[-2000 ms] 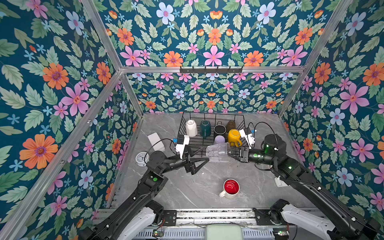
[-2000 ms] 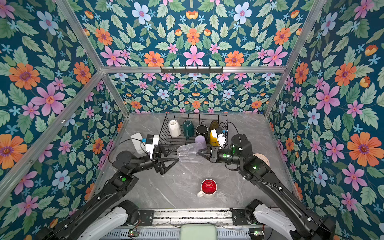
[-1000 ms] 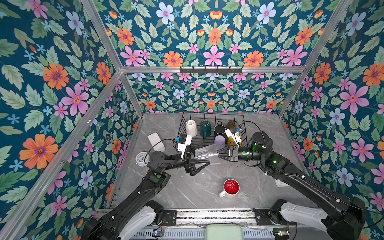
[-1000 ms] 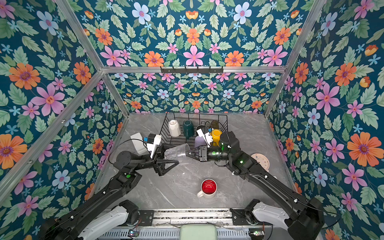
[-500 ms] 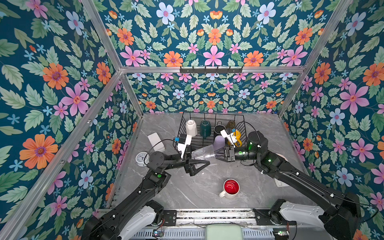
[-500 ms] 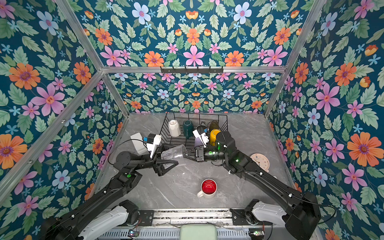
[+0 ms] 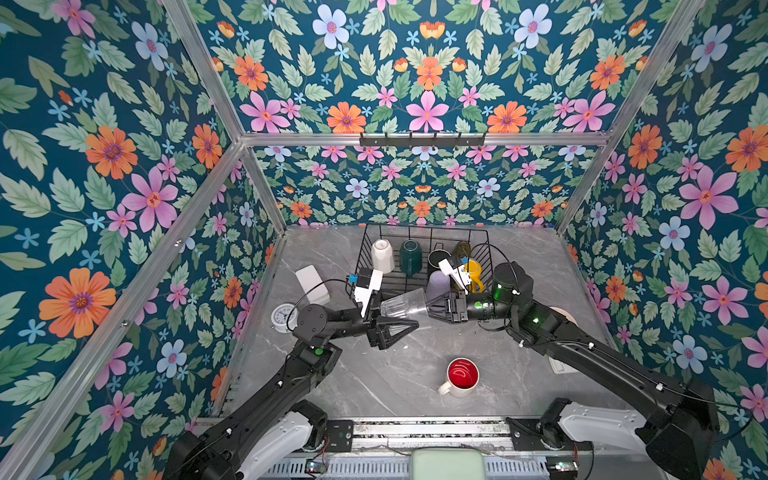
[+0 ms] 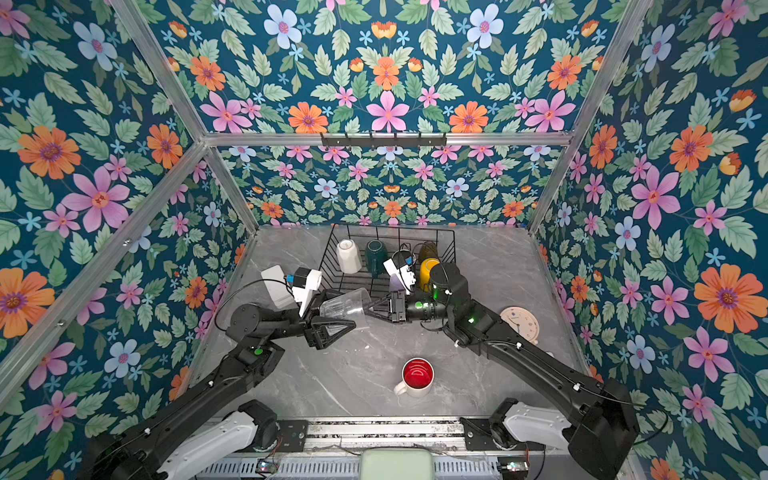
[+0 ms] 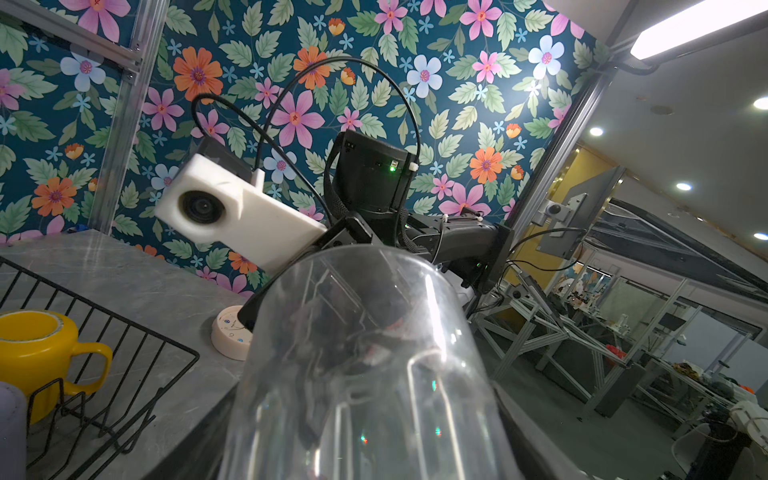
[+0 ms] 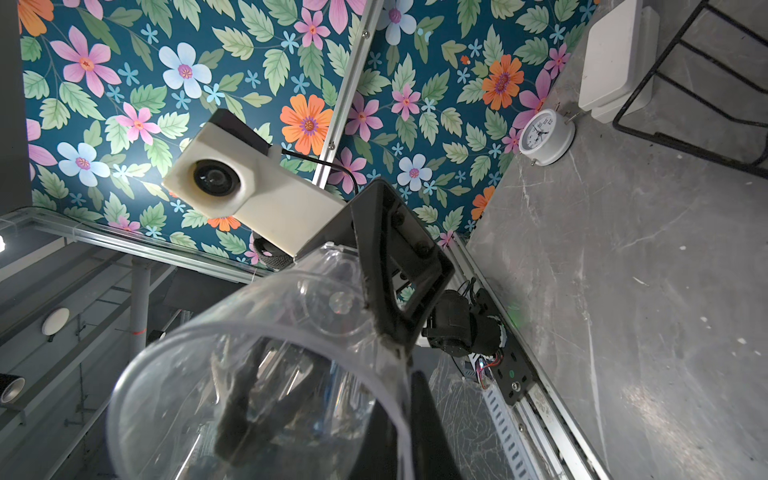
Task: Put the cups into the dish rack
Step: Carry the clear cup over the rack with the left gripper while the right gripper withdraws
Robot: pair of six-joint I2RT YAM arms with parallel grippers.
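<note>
Grippers face tip to tip above table (image 7: 374, 386), clear glass (image 7: 402, 303) lying sideways in the air between them. Its rim is pinched tight by right gripper (image 7: 430, 306), one finger inside. Its base sits between the jaws of left gripper (image 7: 390, 316), which stand partly apart; firm grip or not, can't tell. Just behind both grippers sits dish rack (image 7: 362, 257) with six cups (image 7: 410, 257) in it. Toward the robot's base from right gripper, well apart, white red-inside mug (image 7: 460, 376) stands upright.

2 top views look down; 2 wrist views, close-up, share the clear glass (image 9: 365, 374).
</note>
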